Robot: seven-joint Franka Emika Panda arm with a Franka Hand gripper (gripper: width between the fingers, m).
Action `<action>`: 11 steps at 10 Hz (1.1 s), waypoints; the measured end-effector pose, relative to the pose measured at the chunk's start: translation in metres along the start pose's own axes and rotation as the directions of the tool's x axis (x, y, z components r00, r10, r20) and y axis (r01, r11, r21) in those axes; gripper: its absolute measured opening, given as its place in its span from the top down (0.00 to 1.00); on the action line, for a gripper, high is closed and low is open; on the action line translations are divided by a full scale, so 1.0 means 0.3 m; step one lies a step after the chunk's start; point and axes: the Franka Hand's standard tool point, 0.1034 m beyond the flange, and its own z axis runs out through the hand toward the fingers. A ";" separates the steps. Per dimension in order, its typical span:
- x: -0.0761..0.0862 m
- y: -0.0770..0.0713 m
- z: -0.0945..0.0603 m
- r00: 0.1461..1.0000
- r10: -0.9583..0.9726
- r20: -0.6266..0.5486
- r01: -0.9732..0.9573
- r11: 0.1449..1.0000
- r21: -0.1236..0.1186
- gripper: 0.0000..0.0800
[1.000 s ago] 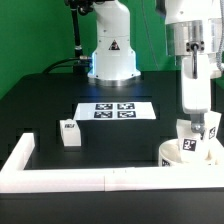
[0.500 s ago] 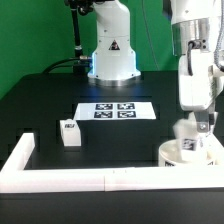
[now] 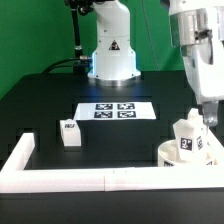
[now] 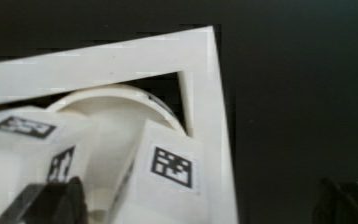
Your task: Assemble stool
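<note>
Along front edge, white border wall (image 3: 60, 180) spans whole width and turns back at exterior view's left corner. Just behind that corner, lone leg block (image 3: 69, 133) on its side, bare black table (image 3: 40, 100) open around it. Centre: marker board (image 3: 115, 110) flat before my base (image 3: 112, 55). Right: round white seat (image 3: 170, 155) tucked against wall, little room. Tagged second leg block (image 3: 190, 142) stands on seat. My gripper (image 3: 209, 120) just above it, jaws spread, holding nothing.

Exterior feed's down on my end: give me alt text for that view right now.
A white leg block stands on the round seat at the exterior view's right, with the gripper just above it. A second leg block sits alone at the left, behind the border wall; the marker board lies mid-table.
</note>
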 end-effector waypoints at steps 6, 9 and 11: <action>0.009 -0.006 -0.011 0.804 -0.594 0.017 0.594 0.803 -0.051 0.19; -0.036 -0.007 0.005 0.626 -0.779 0.029 0.779 0.624 -0.061 0.19; -0.019 -0.008 0.005 0.519 -0.854 0.034 0.854 0.516 -0.063 0.19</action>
